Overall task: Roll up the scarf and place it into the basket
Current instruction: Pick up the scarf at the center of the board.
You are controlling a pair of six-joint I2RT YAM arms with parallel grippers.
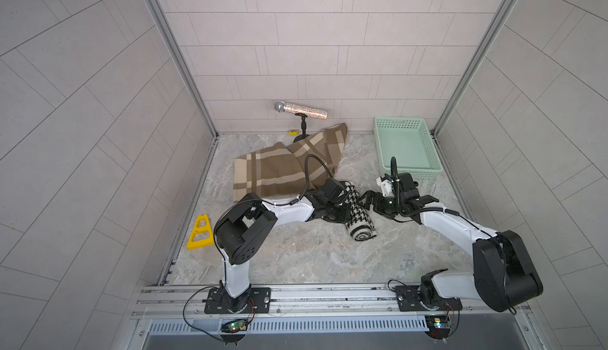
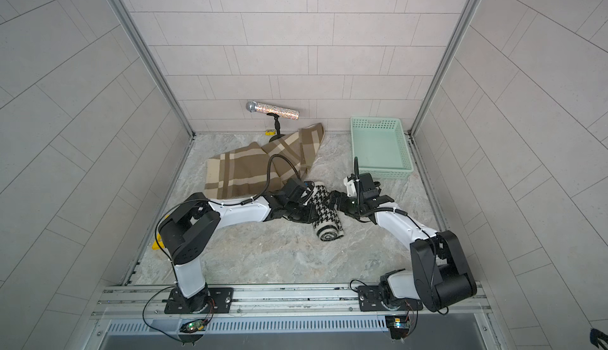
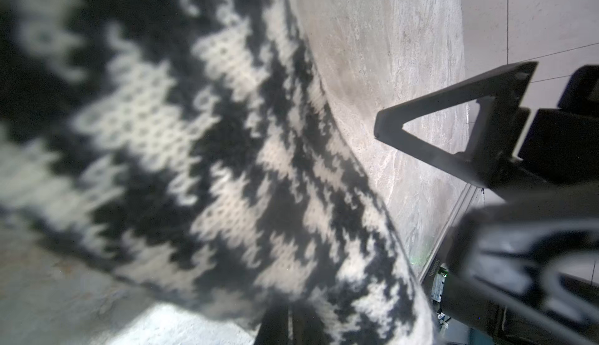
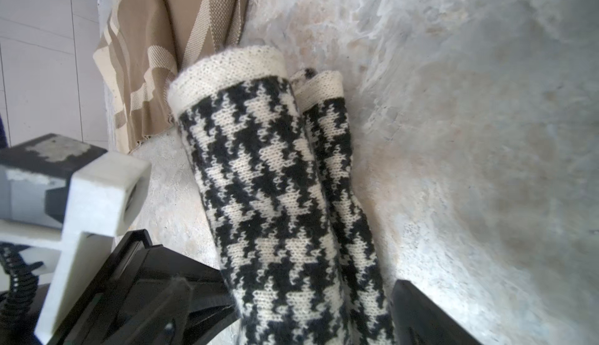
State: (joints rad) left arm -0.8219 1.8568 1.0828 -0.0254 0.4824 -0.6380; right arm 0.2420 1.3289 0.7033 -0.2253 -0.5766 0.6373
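The scarf point(image 1: 361, 215) point(image 2: 326, 215) is a black-and-white houndstooth knit, rolled into a tube that lies on the stone floor in both top views, its spiral end toward the front. My left gripper point(image 1: 340, 208) point(image 3: 285, 327) is shut and pressed against the roll's left side; the knit hides its tips. My right gripper point(image 1: 369, 200) point(image 4: 311, 314) stands open, one finger on each side of the scarf point(image 4: 275, 181). The mint-green basket point(image 1: 415, 172) point(image 2: 388, 174) sits behind the right arm at the back right, with nothing in it.
A brown plaid cloth point(image 1: 273, 172) lies crumpled behind the left arm. A glittery microphone on a black stand point(image 1: 302, 110) is at the back wall. A yellow triangular piece point(image 1: 200, 233) lies by the left wall. Tiled walls enclose the floor.
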